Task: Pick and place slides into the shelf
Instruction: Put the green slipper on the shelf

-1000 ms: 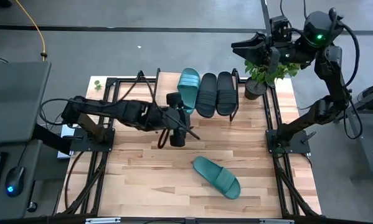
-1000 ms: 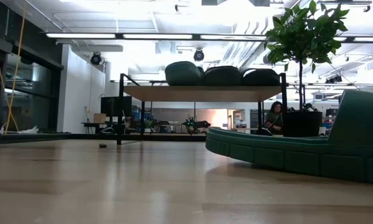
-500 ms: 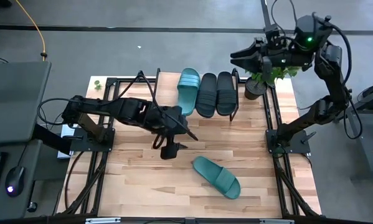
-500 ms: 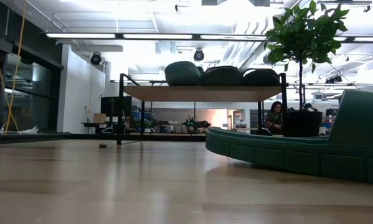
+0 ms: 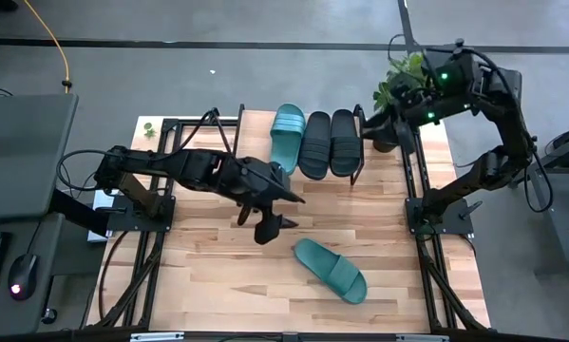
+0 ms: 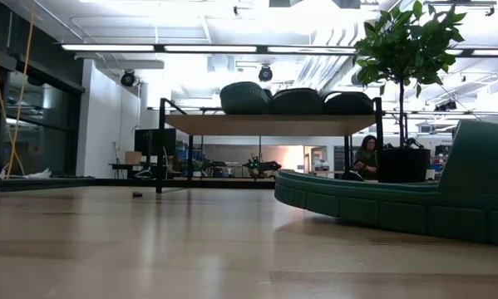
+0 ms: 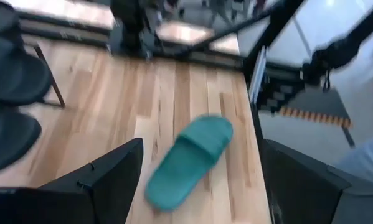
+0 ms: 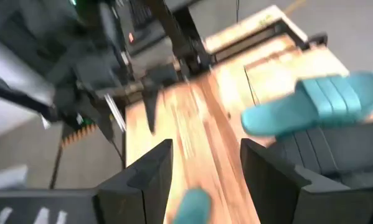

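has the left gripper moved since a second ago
Yes. In the high view the left gripper has moved away from the shelf, toward the teal slide lying on the table.

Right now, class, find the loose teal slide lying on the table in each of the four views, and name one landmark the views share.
High view: loose teal slide lies low, right of centre, on bare table.
Low view: it fills the right foreground.
Left wrist view: centre, between the open left gripper's fingers.
Right wrist view: only a teal blur at the bottom edge; cannot tell.
Shared landmark: the shelf holding three slides.
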{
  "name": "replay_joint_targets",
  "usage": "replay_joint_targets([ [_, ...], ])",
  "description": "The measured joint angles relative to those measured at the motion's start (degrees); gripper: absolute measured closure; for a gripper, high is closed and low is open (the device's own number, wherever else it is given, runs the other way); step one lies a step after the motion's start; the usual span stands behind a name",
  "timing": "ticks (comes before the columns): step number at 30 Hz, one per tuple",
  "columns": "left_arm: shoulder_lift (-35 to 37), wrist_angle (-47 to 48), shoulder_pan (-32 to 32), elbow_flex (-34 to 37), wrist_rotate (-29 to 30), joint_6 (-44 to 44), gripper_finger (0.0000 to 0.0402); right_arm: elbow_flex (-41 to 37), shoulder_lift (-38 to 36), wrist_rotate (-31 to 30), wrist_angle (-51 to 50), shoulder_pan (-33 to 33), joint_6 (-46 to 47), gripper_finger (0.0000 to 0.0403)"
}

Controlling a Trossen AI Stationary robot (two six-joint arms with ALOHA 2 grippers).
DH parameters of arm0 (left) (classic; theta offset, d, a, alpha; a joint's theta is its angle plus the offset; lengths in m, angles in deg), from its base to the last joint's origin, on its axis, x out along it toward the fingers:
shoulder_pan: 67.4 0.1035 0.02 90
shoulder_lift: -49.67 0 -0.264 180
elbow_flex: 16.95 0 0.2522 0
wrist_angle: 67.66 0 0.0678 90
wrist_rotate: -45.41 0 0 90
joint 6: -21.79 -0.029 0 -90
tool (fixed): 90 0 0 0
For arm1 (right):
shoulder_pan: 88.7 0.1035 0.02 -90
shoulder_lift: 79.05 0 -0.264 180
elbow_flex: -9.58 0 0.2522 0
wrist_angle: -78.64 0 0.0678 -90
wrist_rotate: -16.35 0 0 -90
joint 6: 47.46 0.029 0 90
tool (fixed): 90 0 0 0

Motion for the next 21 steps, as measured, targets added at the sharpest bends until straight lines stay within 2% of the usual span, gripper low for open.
replay_joint_targets([
  [5, 0.0, -5.6, 0.0, 0.0, 4.3, 1.1, 0.0094, 0.0, 0.0, -0.8, -5.8, 1.8, -5.1, 0.0224],
  [10, 0.0, -9.1, 0.0, 0.0, 9.0, 2.7, 0.0094, 0.0, 0.0, -2.0, -7.0, 6.1, -6.4, 0.0224],
  [16, 0.0, -11.8, 0.0, 0.0, 9.1, 4.2, 0.0094, -0.6, 0.5, -14.0, -6.8, 14.2, -2.7, 0.0224],
  [21, 0.0, -13.0, 0.0, 0.0, 9.0, 5.0, 0.0094, -7.2, 0.6, -22.9, -5.7, 22.1, 3.5, 0.0224],
])
